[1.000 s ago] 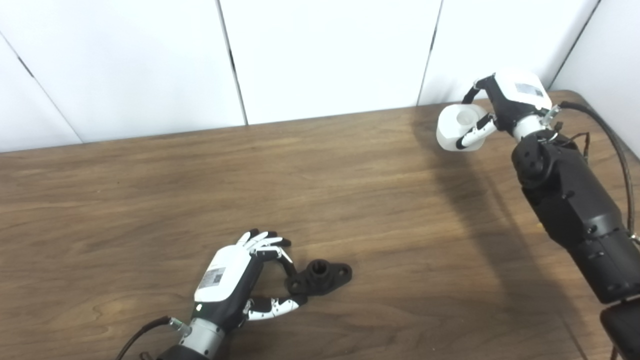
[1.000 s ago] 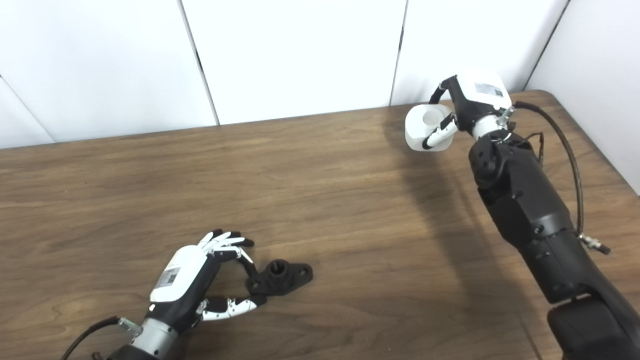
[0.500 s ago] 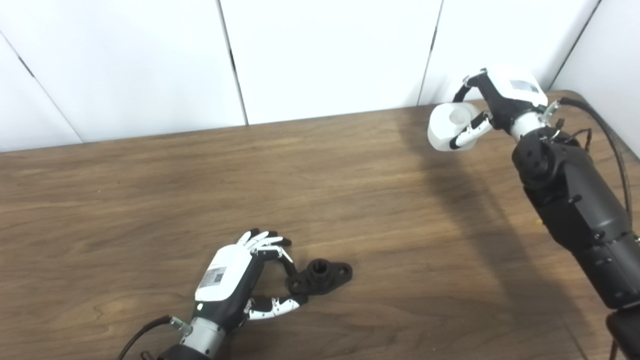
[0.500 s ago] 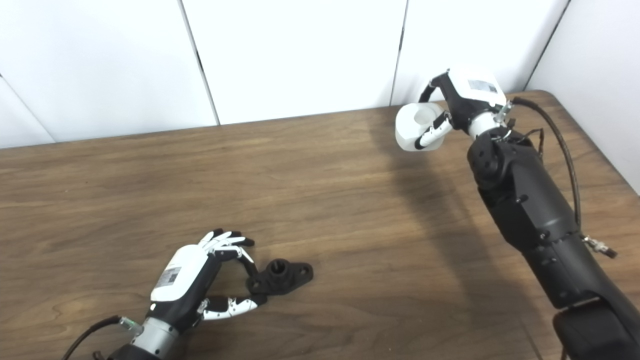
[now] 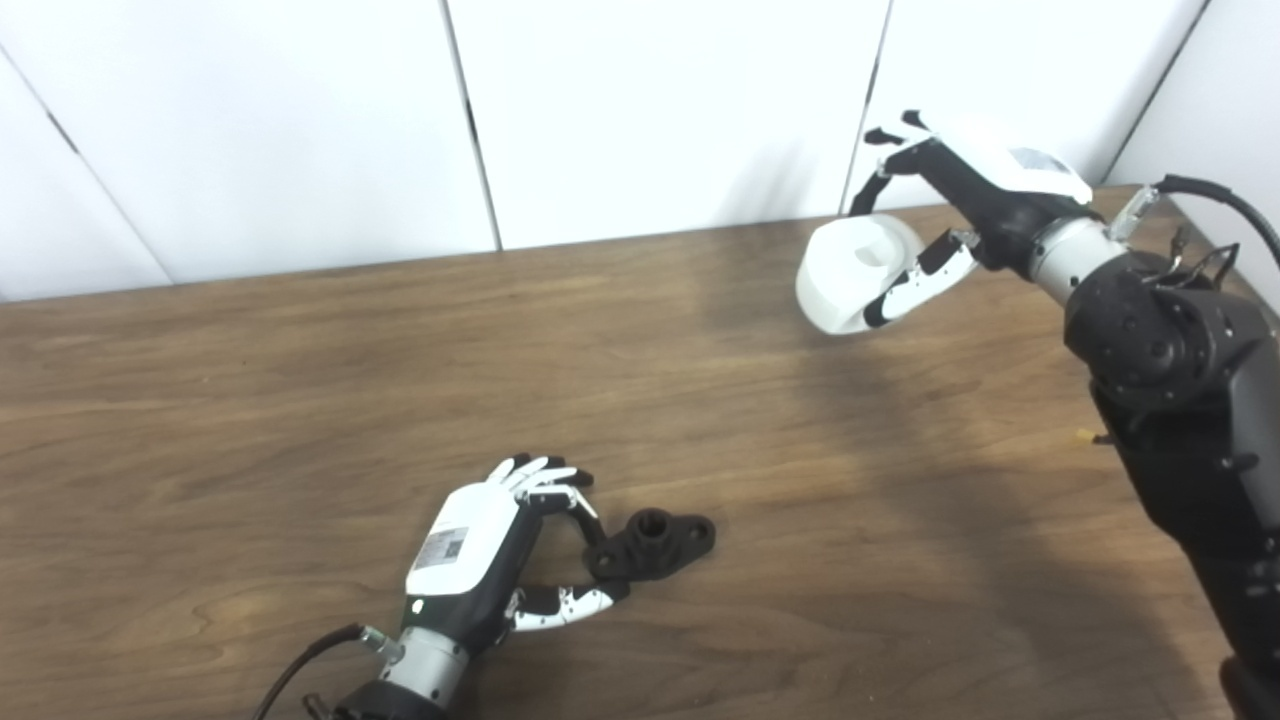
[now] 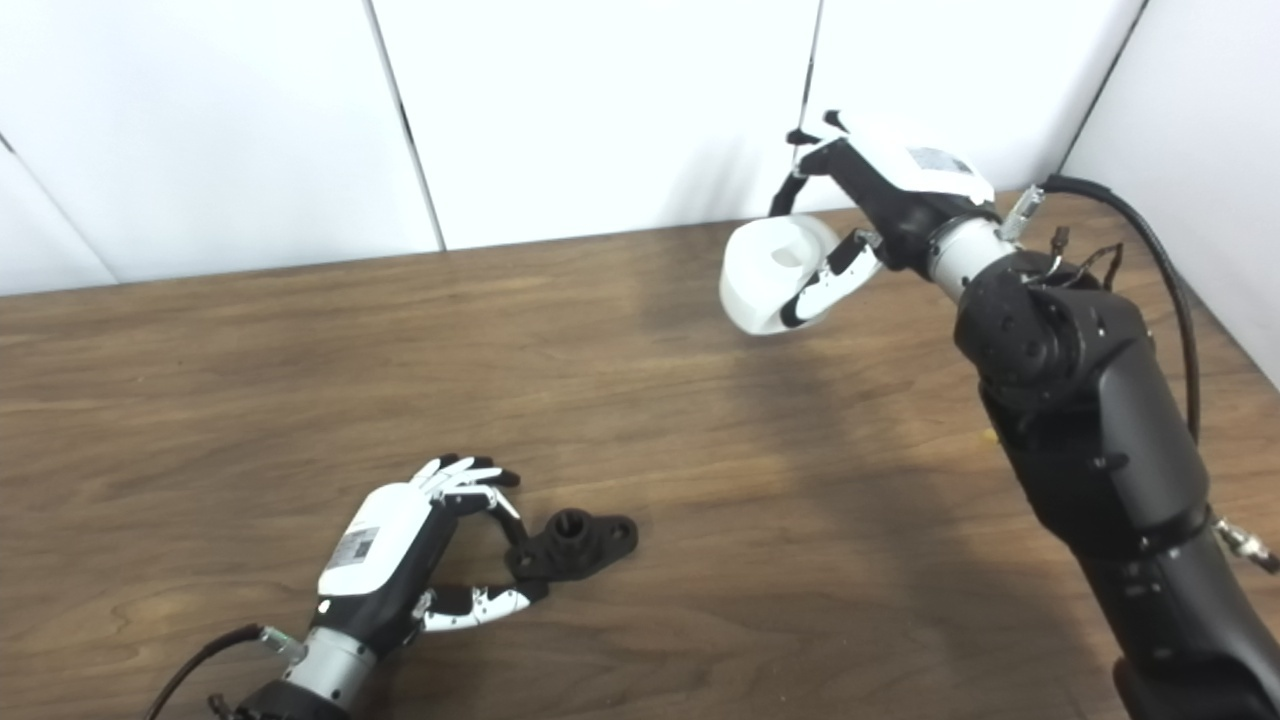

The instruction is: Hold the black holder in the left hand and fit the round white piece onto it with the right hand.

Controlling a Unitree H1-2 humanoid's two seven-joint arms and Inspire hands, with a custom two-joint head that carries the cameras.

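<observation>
Right hand [image 5: 985, 195] (clasping white piece [image 5: 850, 275]) has swung leftward; left hand [image 5: 480, 545] still pinches black holder [image 5: 655, 545].

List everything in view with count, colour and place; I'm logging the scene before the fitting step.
Black plastic holder with a round socket and side ears: one, black, lying on the table near its front, against the left hand's fingertips.
Round white piece: one, white, held above the far right of the table.
Wooden table: one, brown.
Wall panels: white, behind the table.
Left hand: white and black, fingers at the holder's end.
Right hand: white and black, shut on the white piece.
</observation>
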